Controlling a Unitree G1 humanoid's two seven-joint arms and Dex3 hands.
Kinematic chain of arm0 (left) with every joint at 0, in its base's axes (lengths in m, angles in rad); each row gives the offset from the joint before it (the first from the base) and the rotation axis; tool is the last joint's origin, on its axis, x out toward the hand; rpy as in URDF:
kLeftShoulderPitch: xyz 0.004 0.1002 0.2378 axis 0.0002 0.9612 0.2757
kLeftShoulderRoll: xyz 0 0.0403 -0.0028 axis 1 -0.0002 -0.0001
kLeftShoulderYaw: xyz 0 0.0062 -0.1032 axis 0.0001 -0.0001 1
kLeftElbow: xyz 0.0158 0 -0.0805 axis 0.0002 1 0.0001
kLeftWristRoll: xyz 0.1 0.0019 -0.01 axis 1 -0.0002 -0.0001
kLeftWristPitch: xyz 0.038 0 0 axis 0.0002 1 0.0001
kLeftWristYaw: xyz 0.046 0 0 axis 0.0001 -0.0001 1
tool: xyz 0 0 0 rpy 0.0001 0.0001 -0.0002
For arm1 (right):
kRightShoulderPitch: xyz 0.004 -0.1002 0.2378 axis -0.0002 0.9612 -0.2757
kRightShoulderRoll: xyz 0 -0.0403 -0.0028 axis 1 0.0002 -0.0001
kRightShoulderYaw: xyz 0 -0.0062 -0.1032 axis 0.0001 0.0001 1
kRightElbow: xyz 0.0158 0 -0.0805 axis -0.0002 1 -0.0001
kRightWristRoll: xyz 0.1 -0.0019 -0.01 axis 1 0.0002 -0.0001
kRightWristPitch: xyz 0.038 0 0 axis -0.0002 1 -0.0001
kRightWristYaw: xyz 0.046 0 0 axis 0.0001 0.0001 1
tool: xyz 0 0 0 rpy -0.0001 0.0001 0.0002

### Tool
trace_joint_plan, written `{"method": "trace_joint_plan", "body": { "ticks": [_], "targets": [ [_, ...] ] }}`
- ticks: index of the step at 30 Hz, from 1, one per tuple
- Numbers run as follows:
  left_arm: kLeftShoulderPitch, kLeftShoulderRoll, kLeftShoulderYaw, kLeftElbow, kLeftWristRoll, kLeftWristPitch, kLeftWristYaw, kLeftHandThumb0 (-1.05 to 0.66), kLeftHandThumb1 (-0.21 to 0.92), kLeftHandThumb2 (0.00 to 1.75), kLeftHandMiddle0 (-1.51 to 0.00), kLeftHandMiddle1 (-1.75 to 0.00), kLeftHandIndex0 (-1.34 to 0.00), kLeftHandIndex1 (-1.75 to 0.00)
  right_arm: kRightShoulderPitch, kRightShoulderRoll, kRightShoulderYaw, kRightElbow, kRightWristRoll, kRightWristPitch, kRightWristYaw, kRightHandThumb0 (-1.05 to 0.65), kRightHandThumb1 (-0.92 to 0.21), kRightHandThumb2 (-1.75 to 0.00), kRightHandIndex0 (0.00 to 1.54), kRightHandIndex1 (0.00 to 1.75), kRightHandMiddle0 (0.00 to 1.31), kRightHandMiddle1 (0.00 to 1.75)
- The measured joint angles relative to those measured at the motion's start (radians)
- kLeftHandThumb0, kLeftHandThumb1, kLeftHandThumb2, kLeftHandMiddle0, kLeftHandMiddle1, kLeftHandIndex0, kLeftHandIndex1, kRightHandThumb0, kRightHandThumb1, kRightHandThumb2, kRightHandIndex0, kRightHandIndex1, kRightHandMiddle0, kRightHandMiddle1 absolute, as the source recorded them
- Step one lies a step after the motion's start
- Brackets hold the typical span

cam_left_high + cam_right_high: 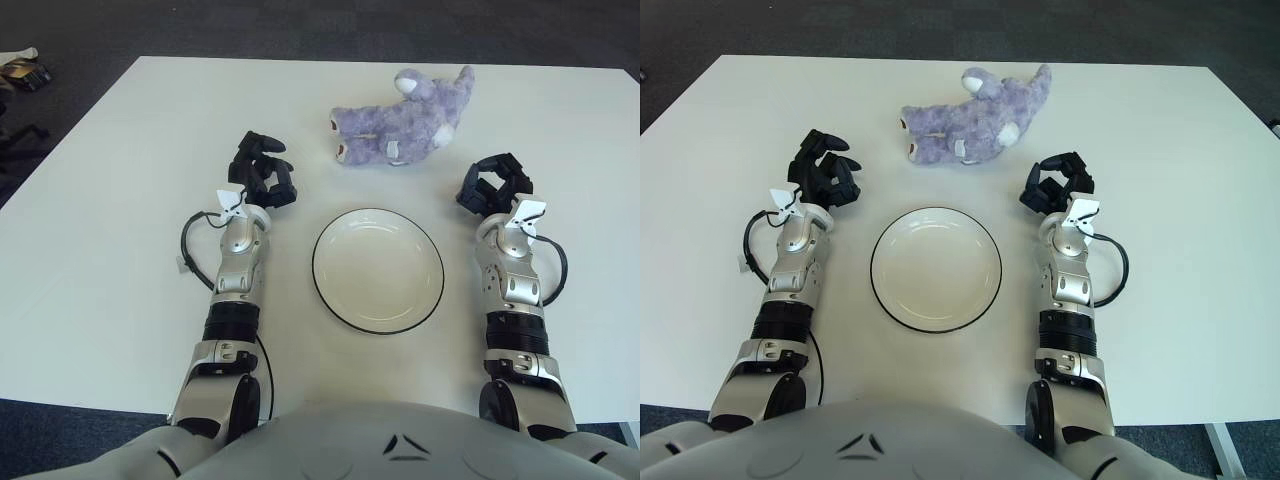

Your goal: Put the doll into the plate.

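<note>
Left hand: mine, resting on the table to the left of the plate, forearm stretched forward. Fingers loosely bent, grasping nothing, apart from every object.

Right hand: mine, resting on the table to the right of the plate, forearm stretched forward. Fingers loosely curled inward around empty space, grasping nothing. It sits near the doll's lower right side but does not touch it.

Plate: round, white, thin dark rim. Lies flat on the table between my two forearms, directly before my torso. Nothing in it.

Doll: soft purple plush animal with paler patches. Lies on its side on the table beyond the plate, clear of the rim, slightly toward my right. One end points to the far right, the other toward the left near the plate's far edge.

Table: white, rectangular, carrying all of the above. Dark floor surrounds it.
</note>
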Motion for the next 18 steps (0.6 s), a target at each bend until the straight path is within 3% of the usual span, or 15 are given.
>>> {"method": "trace_joint_plan", "body": {
  "ticks": [9,18],
  "targets": [
    [0.0,-0.001,0.0,-0.019,0.0,0.05,0.005,-0.01,0.18,1.42,-0.73,-1.75,-0.6,-1.53,-0.001,0.0,0.0,-0.003,0.0,0.007,0.01,-0.45,-0.42,-1.19,0.9,1.75,0.53,1.75],
    [0.0,-0.001,0.0,-0.049,0.011,0.092,0.021,-0.01,0.21,1.42,-0.71,-1.75,-0.5,-1.65,0.002,0.001,0.005,-0.018,-0.009,0.012,-0.002,-0.43,-0.5,-1.09,0.78,1.75,0.47,1.75]
  ]
}}
